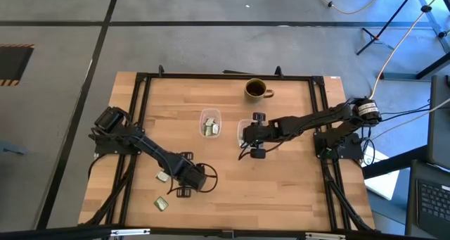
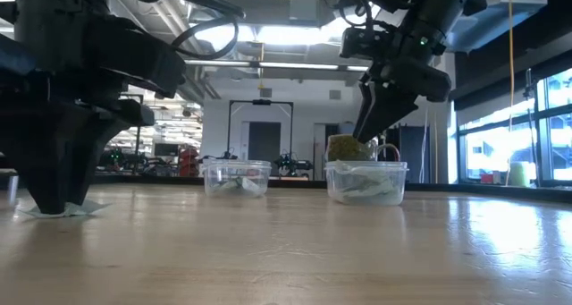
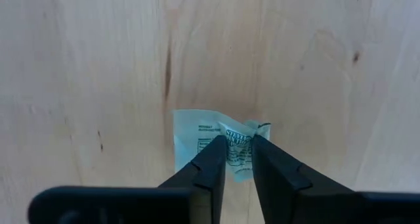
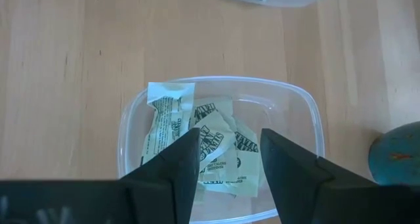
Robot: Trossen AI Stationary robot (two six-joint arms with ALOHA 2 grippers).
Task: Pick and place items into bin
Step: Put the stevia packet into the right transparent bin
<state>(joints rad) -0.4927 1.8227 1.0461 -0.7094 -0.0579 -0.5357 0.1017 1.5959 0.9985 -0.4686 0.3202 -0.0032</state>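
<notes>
My left gripper (image 3: 237, 159) stands over the near left part of the table (image 1: 186, 178), fingers pointing down, shut on a pale green and white packet (image 3: 197, 135). In the low view this packet (image 2: 79, 208) lies at the fingertips on the wood. Two more packets (image 1: 163, 177) (image 1: 161, 204) lie flat on the table beside it. My right gripper (image 4: 228, 159) is open and holds nothing; it hovers above a clear bin (image 4: 131, 125) that has several packets (image 4: 172, 119) in it. A second clear bin (image 1: 210, 122) with packets stands to its left. My left gripper pinches the packet's crumpled middle (image 3: 237, 145) between its two fingers, coming from above and pointing down. The packet bulges up between the fingers (image 3: 213, 159). Its flat edge (image 3: 187, 122) rests on the table.
A brown mug (image 1: 256, 89) stands near the table's far edge, behind the bins. A black frame (image 1: 140, 85) runs around the wooden table. Bare wood lies between the two arms and along the near edge.
</notes>
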